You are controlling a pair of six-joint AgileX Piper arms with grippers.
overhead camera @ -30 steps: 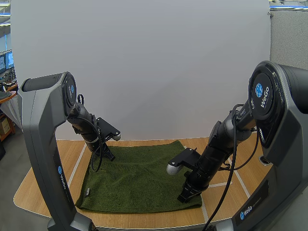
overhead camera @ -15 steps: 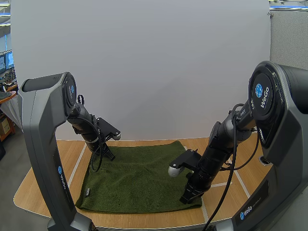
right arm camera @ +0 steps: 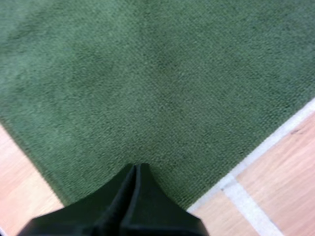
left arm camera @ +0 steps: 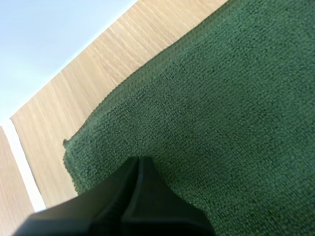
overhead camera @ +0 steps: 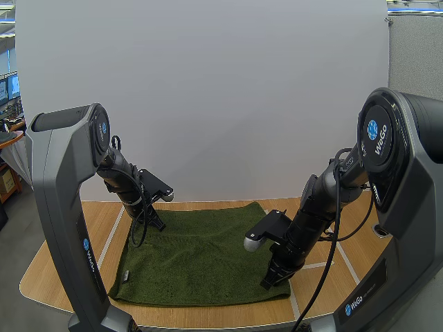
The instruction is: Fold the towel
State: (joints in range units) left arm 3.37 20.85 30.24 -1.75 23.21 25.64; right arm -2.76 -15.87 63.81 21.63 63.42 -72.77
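1. The green towel [overhead camera: 201, 256] is seen spread flat and unfolded on the wooden worktop [overhead camera: 62, 273], across the lower centre of the high view.
2. The left claw [overhead camera: 158, 223] is held at the towel's far left corner, at the middle left of the high view, pointed down at the cloth.
3. From the left wrist, its fingers are shown pressed together as one dark wedge, with nothing caught between them. The tip is over green pile just inside the towel's edge, and a corner of the towel is seen close by against bare wood.
4. The right claw [overhead camera: 268, 281] is found at the lower right of the high view, lowered by the towel's near right corner.
5. From the right wrist, those fingers are likewise shown closed together and empty. The tip is over the cloth near its corner, with wood on either side.
6. A white line [right arm camera: 256, 157] marked on the worktop is seen running just beside the towel's edge by the right claw.
7. A small whitish tag [overhead camera: 127, 275] is made out at the towel's near left edge, at the lower left of the high view.
8. Whether either tip is touching the pile cannot be told.
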